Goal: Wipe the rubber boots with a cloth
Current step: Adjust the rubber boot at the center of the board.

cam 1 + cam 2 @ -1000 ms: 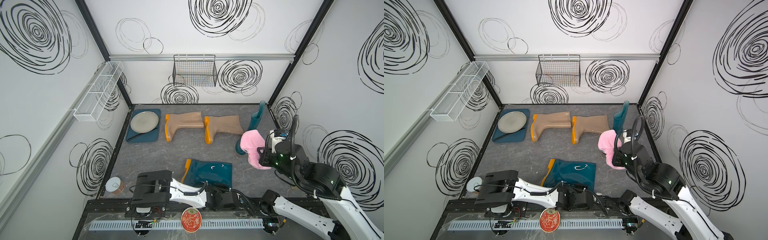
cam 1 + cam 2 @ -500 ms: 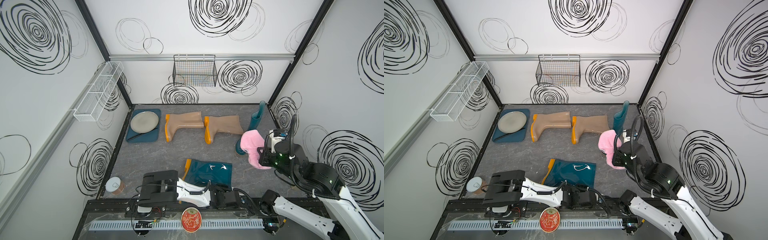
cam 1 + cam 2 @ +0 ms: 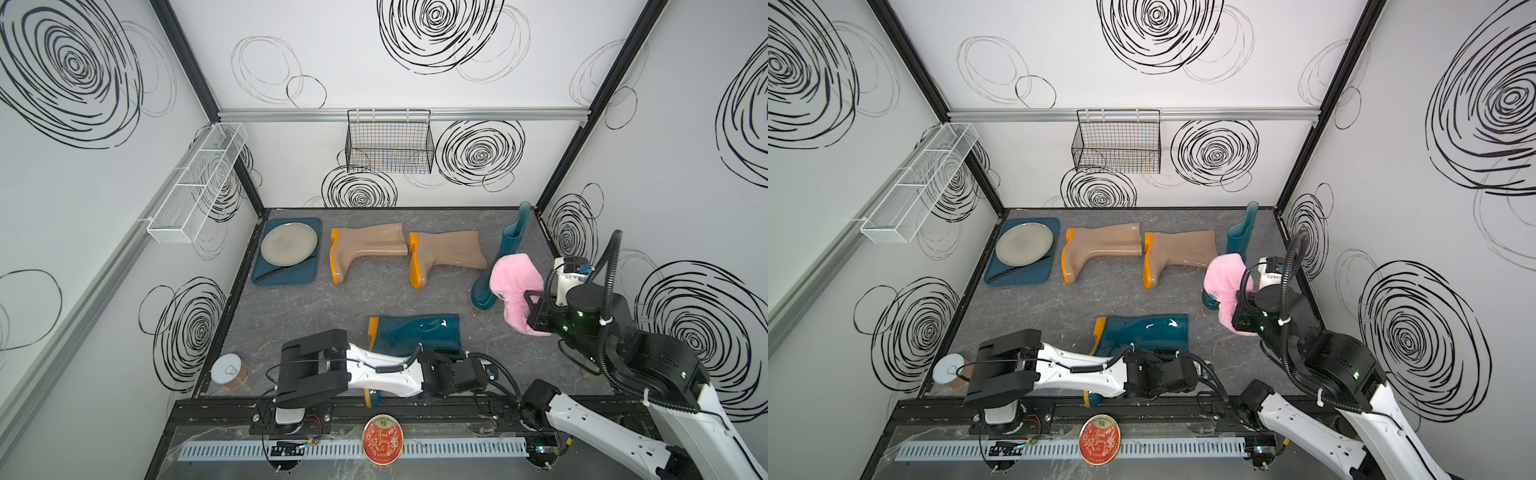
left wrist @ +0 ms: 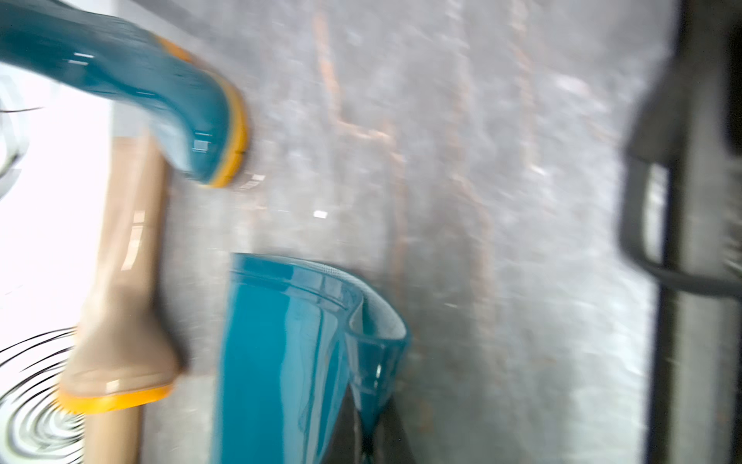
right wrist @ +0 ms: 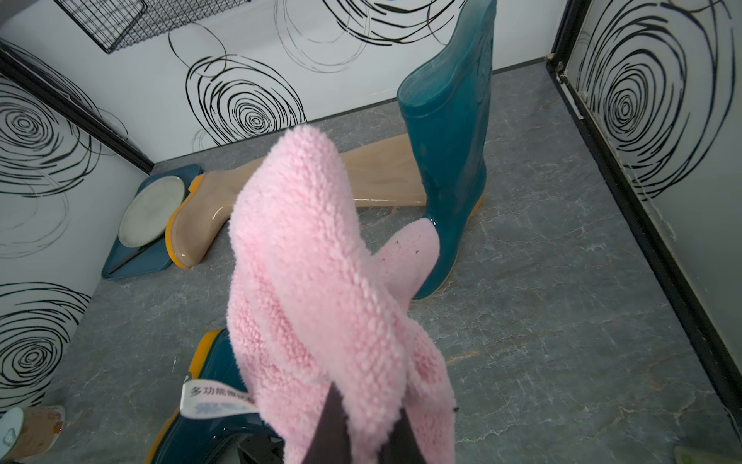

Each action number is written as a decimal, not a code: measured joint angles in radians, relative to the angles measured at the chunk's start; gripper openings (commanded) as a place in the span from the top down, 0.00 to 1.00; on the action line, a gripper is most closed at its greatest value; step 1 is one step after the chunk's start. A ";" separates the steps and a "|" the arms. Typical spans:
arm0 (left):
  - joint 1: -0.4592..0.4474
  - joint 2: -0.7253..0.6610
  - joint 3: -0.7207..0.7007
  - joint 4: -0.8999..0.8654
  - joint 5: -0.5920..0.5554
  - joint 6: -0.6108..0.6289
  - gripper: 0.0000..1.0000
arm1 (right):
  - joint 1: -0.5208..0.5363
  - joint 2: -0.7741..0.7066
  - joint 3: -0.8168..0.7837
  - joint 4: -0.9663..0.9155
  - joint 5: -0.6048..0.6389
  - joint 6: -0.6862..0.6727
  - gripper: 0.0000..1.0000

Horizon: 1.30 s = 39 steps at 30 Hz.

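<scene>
Right gripper (image 5: 363, 430) clenched on the pink terry cloth (image 5: 313, 261), just beside the upright teal boot (image 5: 449, 152). Left gripper (image 4: 363, 436) closed, apparently pinching the lying teal boot (image 4: 281, 353) at its rim, on the desk (image 3: 332, 299). Likely step: securing that boot. Next: bring the cloth across.

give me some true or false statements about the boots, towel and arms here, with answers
1. The right tool grips the pink towel. True.
2. The plate leans against a wall. False: the plate lies on the blue tray.
3. The far teal boot stands upright, close to the towel. True.
4. The left tool hangs open above the tray. False: the left tool is shut, apparently pinching the shaft rim of the near teal boot, which lies on its side.
</scene>
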<state>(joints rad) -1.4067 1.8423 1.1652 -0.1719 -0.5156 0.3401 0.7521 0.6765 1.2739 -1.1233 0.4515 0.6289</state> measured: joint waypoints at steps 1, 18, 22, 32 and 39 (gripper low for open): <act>0.008 -0.015 0.021 -0.016 -0.011 0.003 1.00 | 0.000 -0.010 0.009 0.000 0.014 0.003 1.00; 0.079 -0.065 0.387 -0.118 -0.193 -0.151 1.00 | 0.000 -0.102 0.058 0.035 0.059 0.003 1.00; 0.101 -0.069 0.337 -0.047 -0.212 -0.240 1.00 | 0.000 -0.108 0.011 0.051 0.047 0.002 1.00; 0.100 -0.233 -0.001 0.078 -0.303 -0.407 1.00 | 0.000 -0.097 -0.289 0.197 -0.156 0.004 1.00; 0.151 -0.426 -0.215 0.078 -0.367 -0.592 1.00 | 0.000 0.008 -0.439 0.359 -0.332 0.008 1.00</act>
<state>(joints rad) -1.2552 1.4166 0.9504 -0.0940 -0.8829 -0.2523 0.7521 0.6849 0.8345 -0.7639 0.1192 0.6369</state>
